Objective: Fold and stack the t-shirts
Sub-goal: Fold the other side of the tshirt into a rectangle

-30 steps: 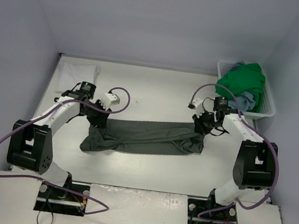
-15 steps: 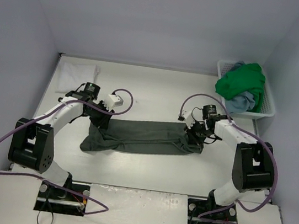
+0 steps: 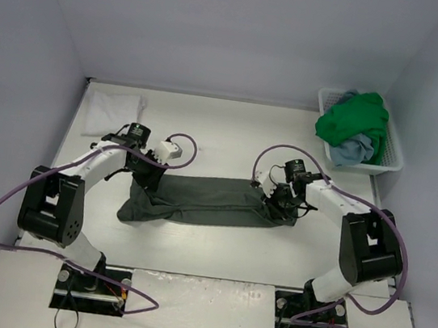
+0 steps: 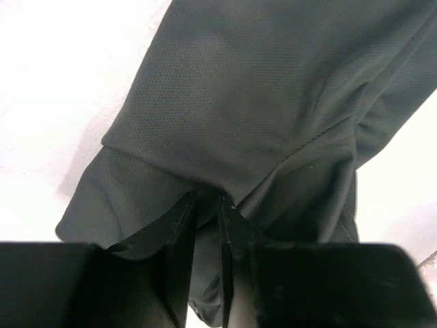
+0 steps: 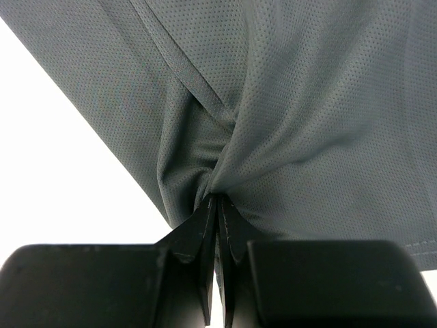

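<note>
Olive-grey mesh cloth, the dark olive-grey t-shirt (image 3: 210, 201), lies on the white table (image 3: 231, 133) between the two arms, bunched into a long narrow band. Its long axis runs left to right across the table, with a slight tilt: the left end sits nearer the arm bases and the right end a little farther back. The left end fans out wider towards the near edge; the right end is gathered and creased. Which end is collar and which is hem cannot be told.

Left gripper (image 3: 146, 172): fingers pressed nearly together, closing over a fold at the upper left part of the band, not yet pinching it. The left wrist view shows a narrow gap between the two fingers, with cloth beneath.

Right gripper (image 3: 273, 200): fingers pressed tight together, pinching a puckered gather at the right end. The right wrist view shows creases radiating from the grip and a stitched seam running just beside it.

White t-shirt (image 3: 114, 108): lying as a flat folded square at the far left corner of the table, well apart from the band.

White slatted basket (image 3: 389, 161): standing at the far right corner. It holds the bright green t-shirt (image 3: 355, 122), heaped above the rim and spilling over the left wall, and the light blue t-shirt (image 3: 354, 148), crumpled beneath the green one at the near side.
</note>
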Motion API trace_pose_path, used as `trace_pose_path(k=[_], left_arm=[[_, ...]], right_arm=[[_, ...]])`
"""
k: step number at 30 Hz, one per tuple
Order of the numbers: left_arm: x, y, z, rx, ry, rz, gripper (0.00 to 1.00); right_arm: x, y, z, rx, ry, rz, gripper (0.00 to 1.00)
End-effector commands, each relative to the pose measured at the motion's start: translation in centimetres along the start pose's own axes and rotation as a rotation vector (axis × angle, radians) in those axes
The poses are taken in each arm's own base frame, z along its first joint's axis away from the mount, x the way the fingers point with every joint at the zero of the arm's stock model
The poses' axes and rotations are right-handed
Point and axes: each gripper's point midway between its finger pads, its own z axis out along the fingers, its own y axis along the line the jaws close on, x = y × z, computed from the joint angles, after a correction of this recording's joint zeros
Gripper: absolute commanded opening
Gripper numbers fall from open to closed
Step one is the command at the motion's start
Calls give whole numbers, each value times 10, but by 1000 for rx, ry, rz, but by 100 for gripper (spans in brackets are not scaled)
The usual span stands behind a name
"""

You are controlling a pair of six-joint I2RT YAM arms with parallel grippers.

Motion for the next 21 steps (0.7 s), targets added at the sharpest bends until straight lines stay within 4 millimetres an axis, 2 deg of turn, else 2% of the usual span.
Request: trace_pose_path(k=[1,5,12,16,20,21], left_arm=[[-6,5,6,-9,0,9,13],[-1,5,17,11,24,5,4],[4,14,38,1,80,-6,2],[-5,22,41,-28,82,0,1],[-27,38,40,-71,56,16,1],[-28,43,45,-76,70,14,1]], right_arm=[[-10,-5,-3,7,-7,-9,2],[-14,-9,-7,24,-13,-18,2],[-10,-1,-2,-4,-9,-18,1],[-3,5,4,-27,9,-27,1],[-3,11,6,-45,9,-35,1],[-2,13,7,-48,11,-36,1]])
